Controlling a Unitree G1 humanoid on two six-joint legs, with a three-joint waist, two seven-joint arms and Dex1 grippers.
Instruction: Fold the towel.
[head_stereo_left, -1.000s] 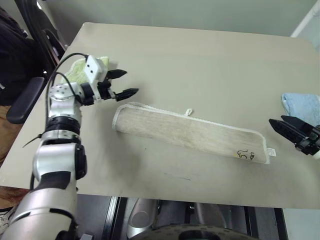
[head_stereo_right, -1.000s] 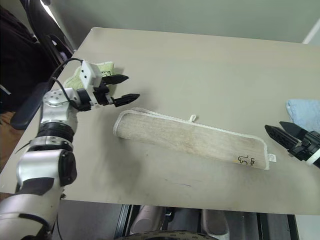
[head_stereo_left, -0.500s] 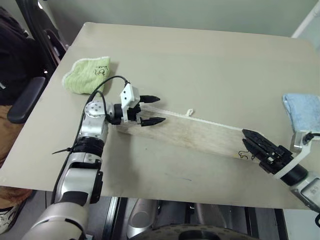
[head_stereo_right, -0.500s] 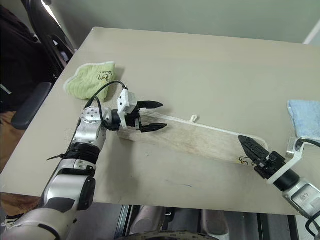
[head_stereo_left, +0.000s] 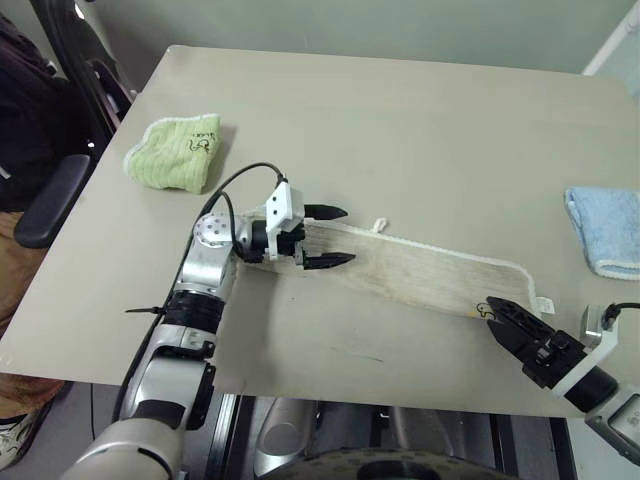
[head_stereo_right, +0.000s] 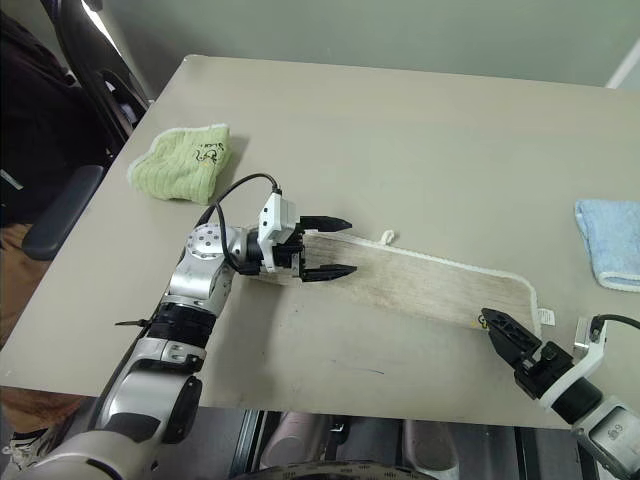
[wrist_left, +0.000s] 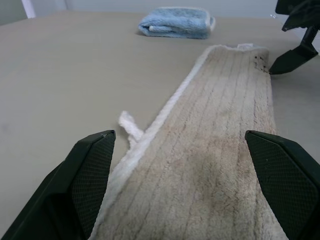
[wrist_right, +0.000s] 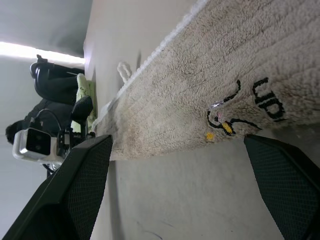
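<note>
Three cloths lie on the flat beige desk (head_stereo_left: 420, 110), and I have two end effectors over it. Farthest left is one crumpled lime-green towel (head_stereo_left: 173, 152), near the desk's left edge and well apart from the rest. Next comes my left end effector (head_stereo_left: 327, 236), its two black fingers spread wide with nothing between them, hovering over the left end of the one long beige terry towel with white stitched edging (head_stereo_left: 430, 275). That towel lies flat in a long strip, running slantwise across the middle of the desk towards the near right. One small white loop (head_stereo_left: 378, 225) sticks out from its far edge, and one small dark printed logo (wrist_right: 245, 112) sits at its right end. My right end effector (head_stereo_left: 510, 328) points at that logo corner from the desk's near edge, fingers apart, gripping nothing. Farthest right, one folded light-blue towel (head_stereo_left: 602, 230) rests by the desk's right edge.
</note>
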